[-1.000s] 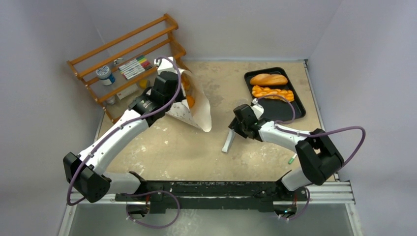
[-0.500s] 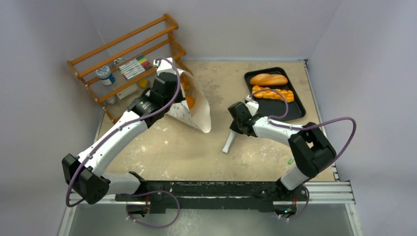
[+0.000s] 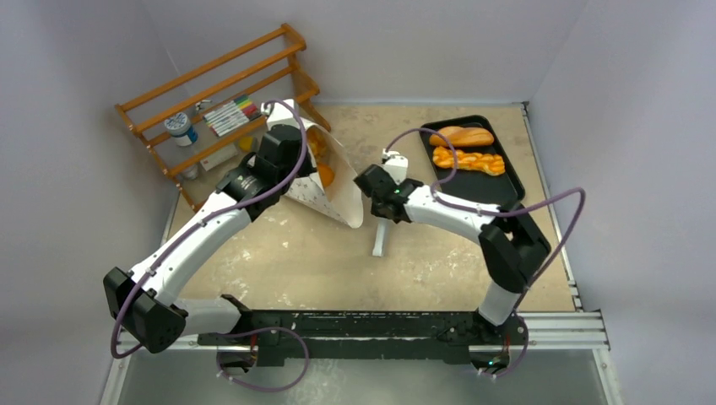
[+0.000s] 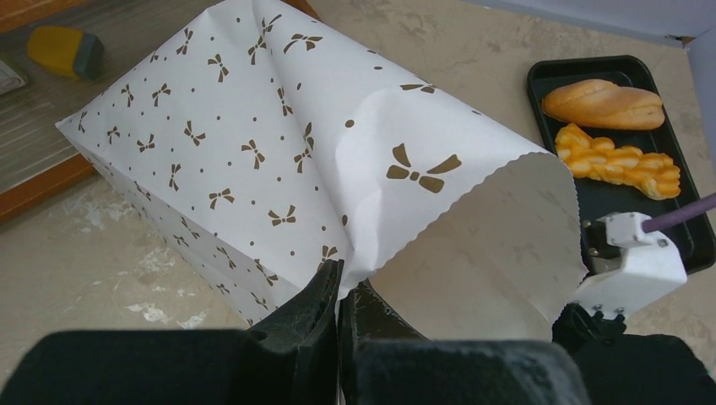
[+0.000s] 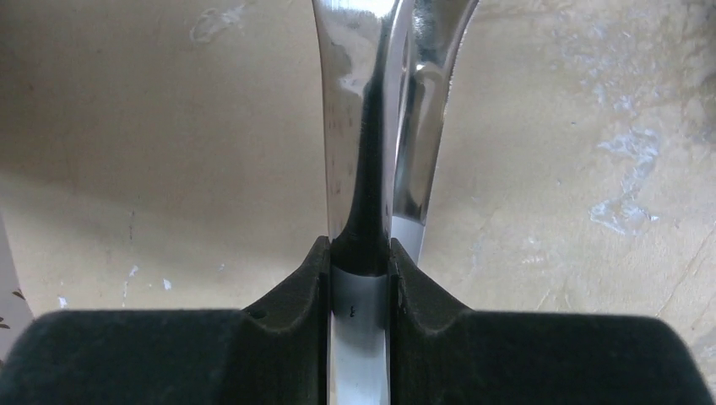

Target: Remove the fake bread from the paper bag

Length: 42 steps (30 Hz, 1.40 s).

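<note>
left claw (image 4: 338, 291) is clamped on the bag (image 4: 253, 152) rim, propping its mouth open toward the right claw (image 5: 359, 263). that claw grips tongs (image 5: 363, 126), likely to reach the bread (image 3: 325, 175) inside, just beyond the left claw.

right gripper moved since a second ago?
Yes. The right gripper, shut on the tongs, swung left, away from the black tray and toward the paper bag.

White arm links (image 3: 196, 239), black joints (image 3: 507, 253) — purple cables (image 4: 675, 214) looping; black tool fingers (image 4: 309, 314).
</note>
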Tool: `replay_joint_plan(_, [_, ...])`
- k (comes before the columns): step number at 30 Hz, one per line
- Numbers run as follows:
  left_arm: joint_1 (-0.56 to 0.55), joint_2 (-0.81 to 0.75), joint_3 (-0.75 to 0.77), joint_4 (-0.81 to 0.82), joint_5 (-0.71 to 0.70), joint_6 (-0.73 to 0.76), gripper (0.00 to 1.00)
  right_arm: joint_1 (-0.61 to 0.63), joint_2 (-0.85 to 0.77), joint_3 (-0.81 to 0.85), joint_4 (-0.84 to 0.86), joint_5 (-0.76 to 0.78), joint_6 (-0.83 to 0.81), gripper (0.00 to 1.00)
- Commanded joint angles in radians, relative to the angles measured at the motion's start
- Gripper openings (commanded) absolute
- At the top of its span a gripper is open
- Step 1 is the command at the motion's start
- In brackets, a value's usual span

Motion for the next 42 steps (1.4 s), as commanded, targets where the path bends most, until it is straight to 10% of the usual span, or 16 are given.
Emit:
replay_joint_plan(1, [0.014, -0.041, 0.006, 0.013, -0.026, 0.022, 0.0, 0.036, 0.098, 0.13, -0.23, 0.162, -0.041, 0.0])
replay_joint_plan(7, [0.014, -0.056, 0.0, 0.001, -0.037, 0.033, 0.0, 0.044, 0.252, 0.232, -0.442, 0.247, 0.025, 0.03])
replay_joint_plan(18, [0.014, -0.066, -0.003, -0.005, -0.052, 0.05, 0.0, 0.095, 0.222, 0.283, -0.423, 0.268, 0.036, 0.51])
replay_joint_plan(25, [0.014, -0.058, 0.006, -0.008, -0.057, 0.05, 0.0, 0.125, 0.147, 0.302, -0.449, 0.265, 0.076, 0.53])
replay_joint_plan(34, [0.014, -0.047, 0.016, -0.012, -0.05, 0.048, 0.0, 0.136, -0.047, 0.093, -0.358, 0.173, 0.203, 0.54])
replay_joint_plan(42, [0.014, -0.032, 0.019, -0.015, -0.053, 0.051, 0.0, 0.139, -0.239, -0.182, -0.018, 0.055, 0.178, 0.85])
